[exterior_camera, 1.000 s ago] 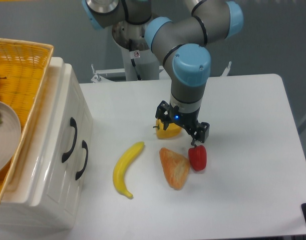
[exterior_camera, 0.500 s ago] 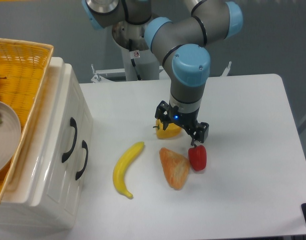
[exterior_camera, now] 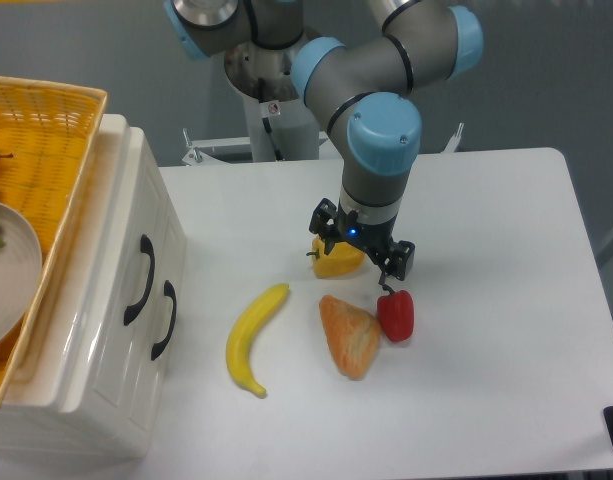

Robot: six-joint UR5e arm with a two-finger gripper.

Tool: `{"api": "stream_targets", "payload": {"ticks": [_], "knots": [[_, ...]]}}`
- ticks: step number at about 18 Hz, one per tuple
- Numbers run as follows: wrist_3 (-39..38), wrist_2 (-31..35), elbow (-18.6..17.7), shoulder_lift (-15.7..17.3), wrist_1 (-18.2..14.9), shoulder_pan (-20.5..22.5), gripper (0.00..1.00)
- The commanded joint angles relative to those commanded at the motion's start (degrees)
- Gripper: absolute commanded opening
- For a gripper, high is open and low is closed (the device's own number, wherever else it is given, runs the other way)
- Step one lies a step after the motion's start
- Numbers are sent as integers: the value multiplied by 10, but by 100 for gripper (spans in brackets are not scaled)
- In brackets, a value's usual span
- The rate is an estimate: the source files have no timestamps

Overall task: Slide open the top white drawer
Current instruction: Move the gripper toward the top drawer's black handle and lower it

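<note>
Drawer (exterior_camera: 106, 330) shut, at table's left; its handle (exterior_camera: 143, 278) untouched. Gripper (exterior_camera: 360, 252) hangs mid-table above yellow pepper (exterior_camera: 336, 262), empty; jaws open. Approach step. Next: lower toward yellow pepper.

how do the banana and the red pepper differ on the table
The banana is long, curved and yellow; the red pepper is short, stubby and red. The banana lies alone nearer the drawer fronts, while the pepper sits beside the orange bread-like piece, just below the claw. Both lie on the white table, and the claw holds neither.
</note>
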Motion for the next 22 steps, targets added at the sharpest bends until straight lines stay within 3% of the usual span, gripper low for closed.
{"api": "stream_targets", "payload": {"ticks": [10,16,22], "knots": [[-148,-8,16,-6,1,-16,100],[-226,-8,54,-30,0,-38,100],[-358,-82,65,-39,0,-55,100]]}}
